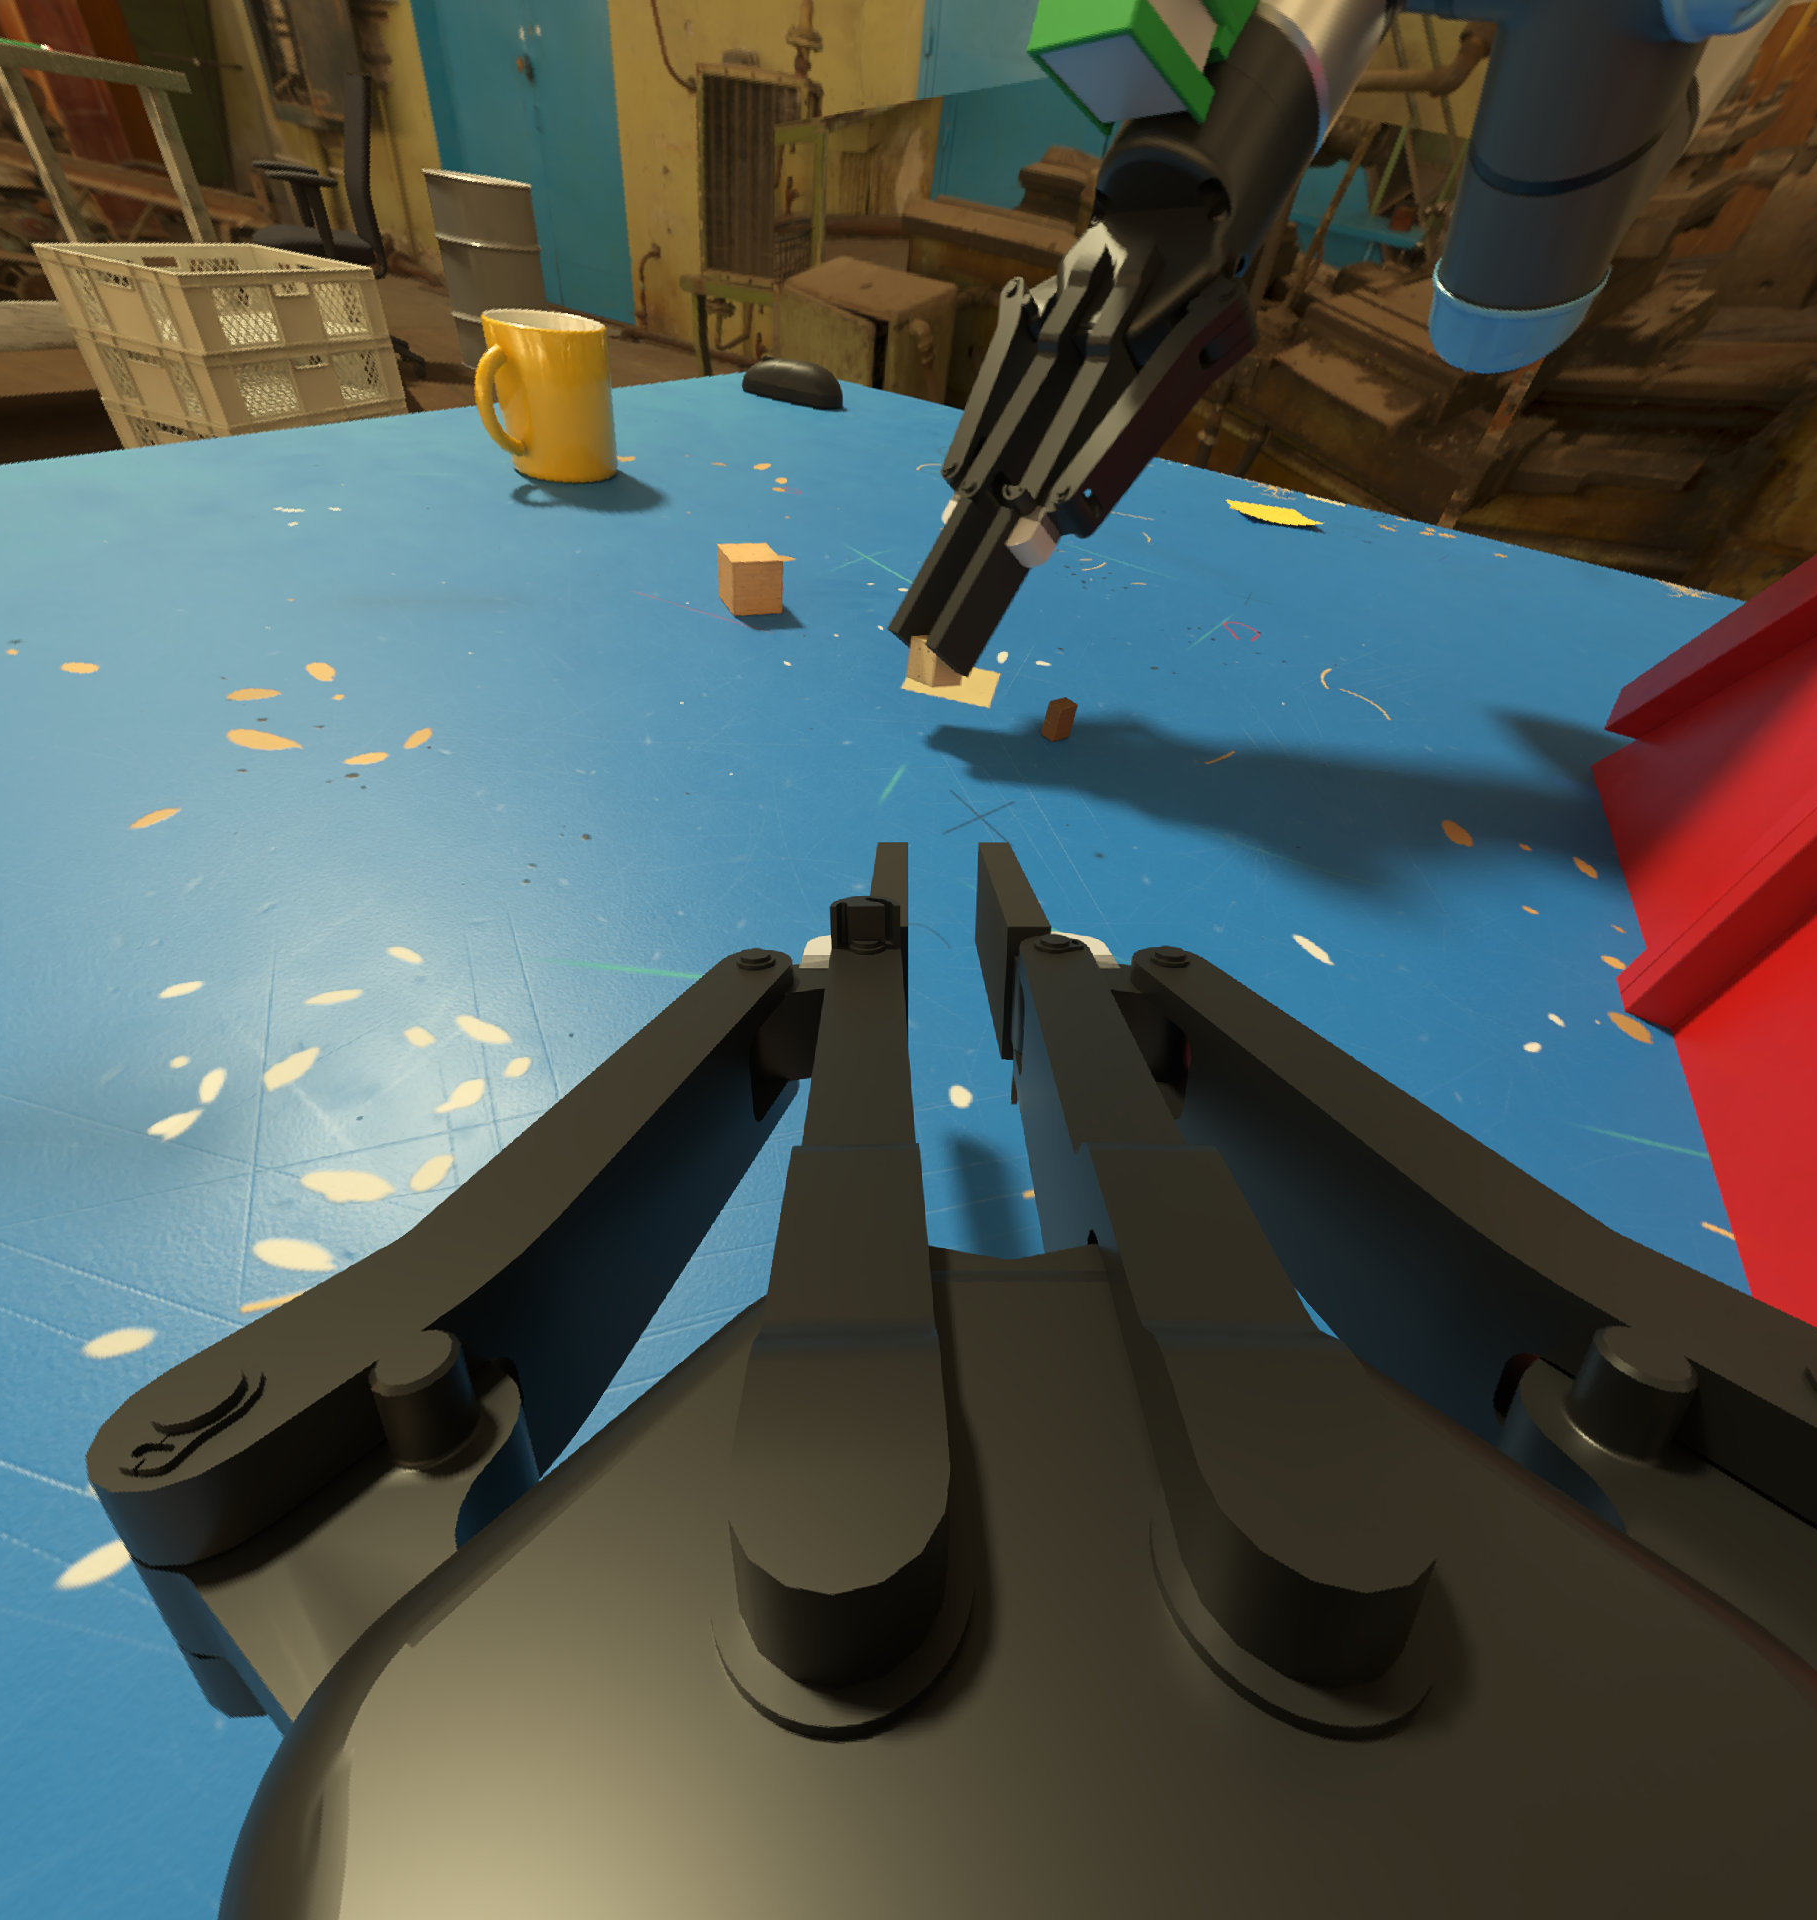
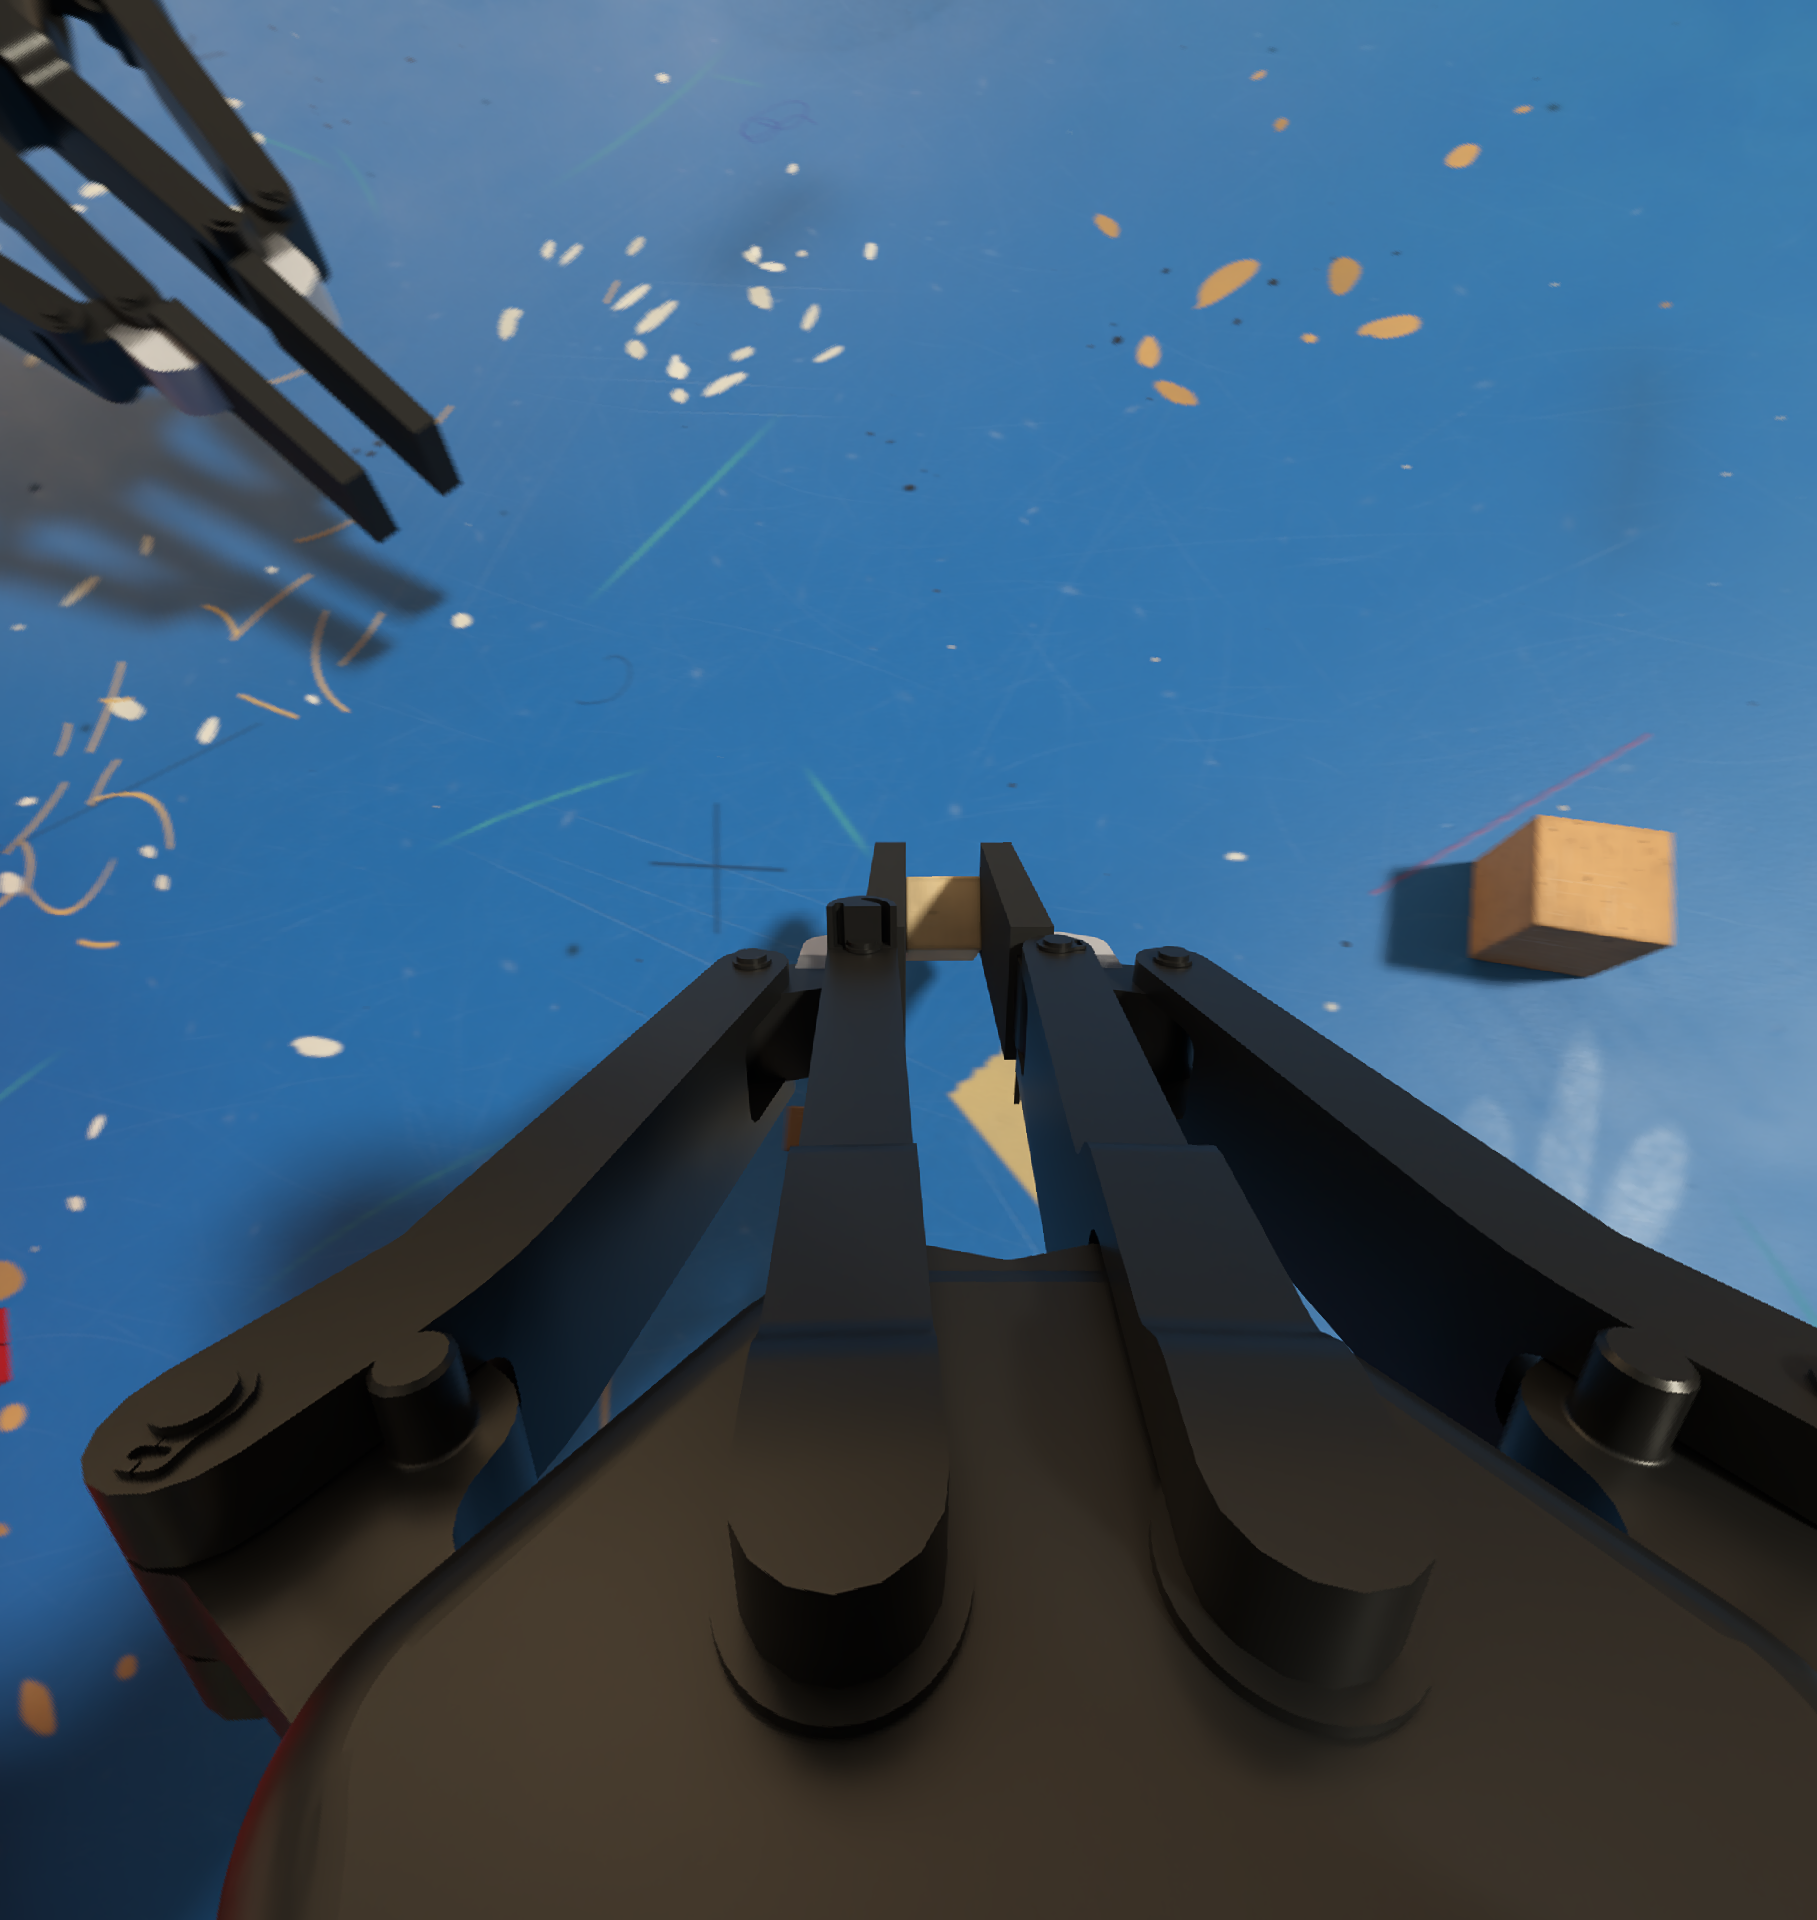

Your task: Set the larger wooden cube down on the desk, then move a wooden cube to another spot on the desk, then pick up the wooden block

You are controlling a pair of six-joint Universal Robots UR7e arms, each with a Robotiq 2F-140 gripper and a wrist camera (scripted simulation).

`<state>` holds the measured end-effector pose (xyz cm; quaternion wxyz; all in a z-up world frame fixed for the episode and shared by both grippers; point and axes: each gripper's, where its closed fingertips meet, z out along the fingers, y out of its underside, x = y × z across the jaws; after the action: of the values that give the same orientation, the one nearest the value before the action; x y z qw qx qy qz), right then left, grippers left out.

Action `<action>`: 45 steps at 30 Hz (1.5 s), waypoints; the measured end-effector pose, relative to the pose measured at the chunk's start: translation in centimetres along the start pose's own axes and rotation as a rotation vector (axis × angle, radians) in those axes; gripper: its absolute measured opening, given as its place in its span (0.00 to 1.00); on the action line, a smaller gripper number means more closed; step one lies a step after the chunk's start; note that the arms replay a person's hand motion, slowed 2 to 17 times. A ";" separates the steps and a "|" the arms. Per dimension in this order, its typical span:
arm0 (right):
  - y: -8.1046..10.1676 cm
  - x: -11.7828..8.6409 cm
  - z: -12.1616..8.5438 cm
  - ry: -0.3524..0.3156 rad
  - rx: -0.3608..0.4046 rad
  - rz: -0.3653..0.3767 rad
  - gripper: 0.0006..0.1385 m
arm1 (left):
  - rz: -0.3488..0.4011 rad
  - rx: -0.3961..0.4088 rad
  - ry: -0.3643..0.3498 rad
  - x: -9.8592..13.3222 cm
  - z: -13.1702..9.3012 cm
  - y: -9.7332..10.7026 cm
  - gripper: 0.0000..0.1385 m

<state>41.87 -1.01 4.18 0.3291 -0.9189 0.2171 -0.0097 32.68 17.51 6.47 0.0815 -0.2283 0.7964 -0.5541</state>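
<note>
My right gripper (image 2: 942, 862) is shut on a small pale wooden cube (image 2: 942, 912). In the left wrist view this gripper (image 1: 930, 649) holds the cube (image 1: 923, 665) tilted, at or just above a pale flat patch (image 1: 961, 688) on the blue desk (image 1: 468, 831). I cannot tell whether the cube touches the desk. A larger wooden cube (image 1: 750, 579) (image 2: 1569, 894) stands free on the desk. A small dark brown wooden block (image 1: 1059, 718) stands right of the patch. My left gripper (image 1: 942, 862) (image 2: 405, 494) hovers empty, its fingers drawn to a narrow gap.
A yellow mug (image 1: 551, 400) and a black rounded object (image 1: 792, 384) stand near the desk's far edge. A red box-like object (image 1: 1766, 883) fills the right side. A yellow flat scrap (image 1: 1273, 512) lies at the far right. A pale crate (image 1: 229, 332) stands beyond the desk.
</note>
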 end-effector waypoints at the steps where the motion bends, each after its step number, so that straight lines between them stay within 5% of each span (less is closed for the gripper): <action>1: -0.1 -0.8 0.1 -0.009 0.005 0.001 0.13 | 0.000 0.000 0.000 0.0 0.0 0.0 0.13; 15: 1.0 -7.6 1.5 -0.009 -0.022 0.010 0.13 | -0.004 -0.015 0.008 0.0 0.5 0.4 0.13; 28: 2.1 -7.6 2.5 0.126 -0.096 0.038 0.13 | 0.016 -0.015 0.006 0.3 0.5 0.2 0.13; 32: 2.1 -7.7 2.5 0.120 -0.097 0.045 0.13 | 0.021 -0.012 0.005 0.4 0.4 0.0 0.13; 35: 2.2 -8.2 2.4 0.098 -0.093 0.049 0.32 | 0.023 -0.008 0.007 0.5 0.4 -0.1 0.13; 45: 2.8 -8.9 1.6 0.039 -0.099 0.016 0.34 | 0.032 -0.008 0.012 0.8 0.6 -0.3 0.13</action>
<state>32.99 1.57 2.32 0.2791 -0.9320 0.2308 -0.0144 32.27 16.57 6.66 0.0847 -0.2126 0.8027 -0.5507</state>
